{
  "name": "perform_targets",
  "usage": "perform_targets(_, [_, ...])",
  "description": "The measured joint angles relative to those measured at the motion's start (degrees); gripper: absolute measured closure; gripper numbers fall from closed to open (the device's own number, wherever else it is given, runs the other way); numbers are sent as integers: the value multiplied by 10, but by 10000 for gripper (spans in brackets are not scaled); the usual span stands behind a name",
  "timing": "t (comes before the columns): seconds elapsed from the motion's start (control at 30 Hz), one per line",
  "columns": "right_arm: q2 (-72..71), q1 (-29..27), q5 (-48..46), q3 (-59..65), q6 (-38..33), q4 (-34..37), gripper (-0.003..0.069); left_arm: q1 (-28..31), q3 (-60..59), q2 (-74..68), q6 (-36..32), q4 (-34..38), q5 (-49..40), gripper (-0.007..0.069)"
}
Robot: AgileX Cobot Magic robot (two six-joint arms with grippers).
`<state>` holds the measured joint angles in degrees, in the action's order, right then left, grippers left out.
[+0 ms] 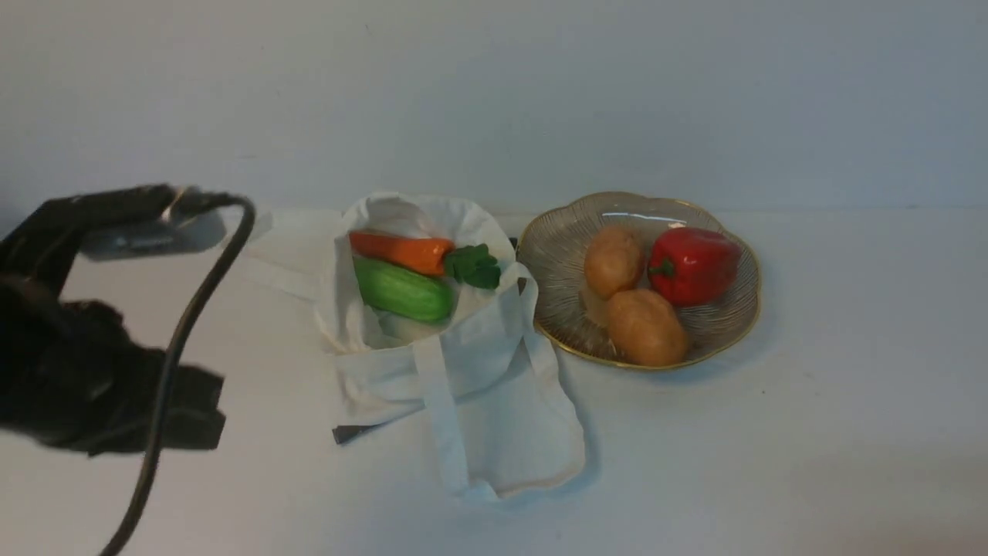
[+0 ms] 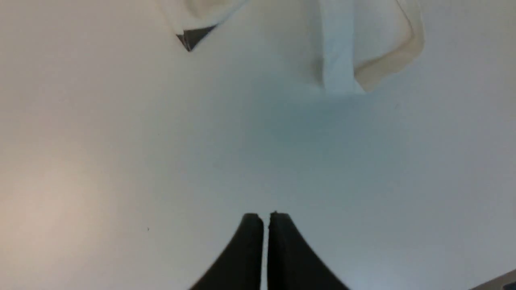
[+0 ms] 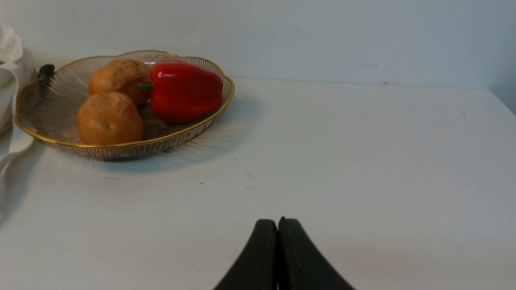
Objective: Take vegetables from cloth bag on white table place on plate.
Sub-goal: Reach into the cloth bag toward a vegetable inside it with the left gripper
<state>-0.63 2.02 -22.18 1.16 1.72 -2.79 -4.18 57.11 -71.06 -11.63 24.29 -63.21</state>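
Observation:
The off-white cloth bag (image 1: 448,363) lies open in the middle of the white table (image 1: 810,432). In its mouth rest an orange carrot (image 1: 401,251) with a green leafy top and a light green cucumber (image 1: 403,291). Right of the bag stands the gold-rimmed glass plate (image 1: 556,255), also in the right wrist view as the plate (image 3: 44,104). My left gripper (image 2: 266,217) is shut and empty, hovering over bare table short of the bag's lower edge (image 2: 387,68). My right gripper (image 3: 278,222) is shut and empty, over the table some way from the plate.
On the plate lie two brown potatoes (image 1: 614,261) (image 1: 647,326) and a red bell pepper (image 1: 695,265). My left arm (image 1: 93,371) with its black cable (image 1: 185,324) fills the left side of the front view. A small dark corner (image 1: 351,432) pokes out under the bag.

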Motion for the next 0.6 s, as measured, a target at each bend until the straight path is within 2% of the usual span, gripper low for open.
perform_targets(0.1, [0, 0, 0, 0, 0, 0, 673, -13, 40, -60, 3, -9, 1, 580])
perform_targets(0.3, [0, 0, 0, 0, 0, 0, 673, -73, 164, -200, 34, -43, 21, 438])
perform_targets(0.33, [0, 0, 0, 0, 0, 0, 673, -85, 201, -235, 58, -62, 28, 392])
perform_targets(0.4, [0, 0, 0, 0, 0, 0, 673, -91, 220, -252, 77, -75, 36, 364])
perform_targets(0.43, [0, 0, 0, 0, 0, 0, 673, -98, 249, -281, 122, -87, 48, 312])
perform_targets(0.6, [0, 0, 0, 0, 0, 0, 673, -102, 297, -343, 219, -95, 102, 223])
